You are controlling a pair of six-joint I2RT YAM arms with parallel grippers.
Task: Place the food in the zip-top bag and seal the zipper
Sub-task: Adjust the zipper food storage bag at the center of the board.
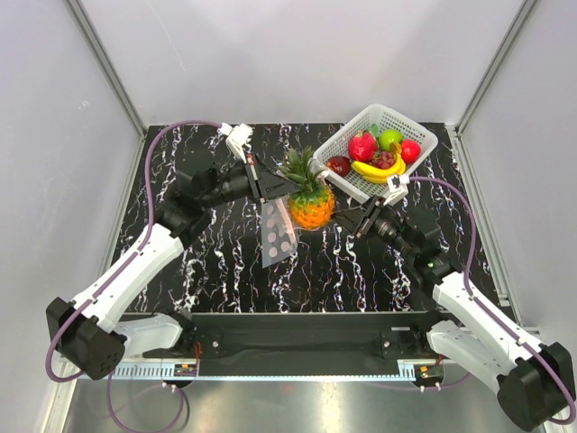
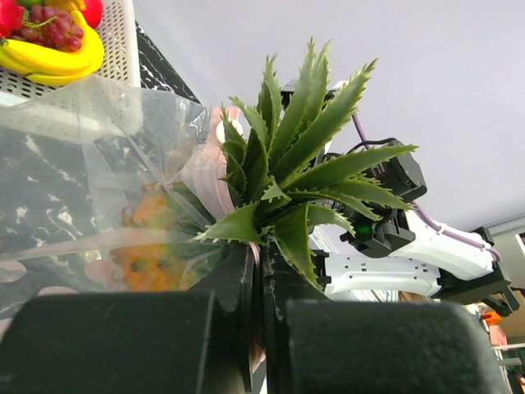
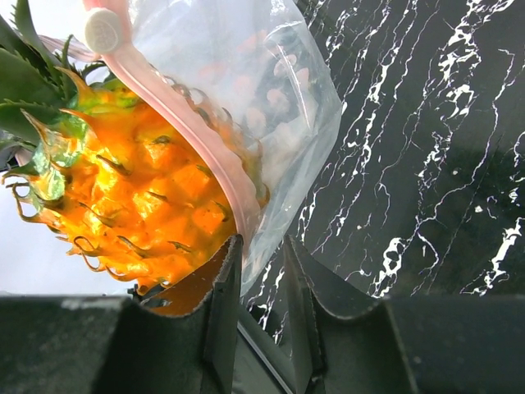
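An orange toy pineapple with a green leafy top is flanked by the two claws. Its long axis runs across the line between the claws: the leaves point to the back, and the knobbly body points to the front. The leaves sprout just beyond the left fingertips, so that claw is nearest the crown. The fruit's base sits just beside the right claw's fingers.

The zip-top bag is clear and crinkly with pale round spots. It hangs below the left claw, clear of the table. Its pink zipper slants across the pineapple's body, with a white slider at the end far from the right claw. Orange shows through the film in both wrist views, so the body seems partly inside the mouth while the crown stays outside. I cannot tell whether the fruit's weight rests on anything.

The left claw's jaws are pressed together, apparently on the bag's pink mouth edge. The right claw's jaws stand narrowly apart, and a fold of the bag dips toward the gap without being pinched.

Dark grapes lie in a white lattice basket beyond the right claw, well apart from the bag.
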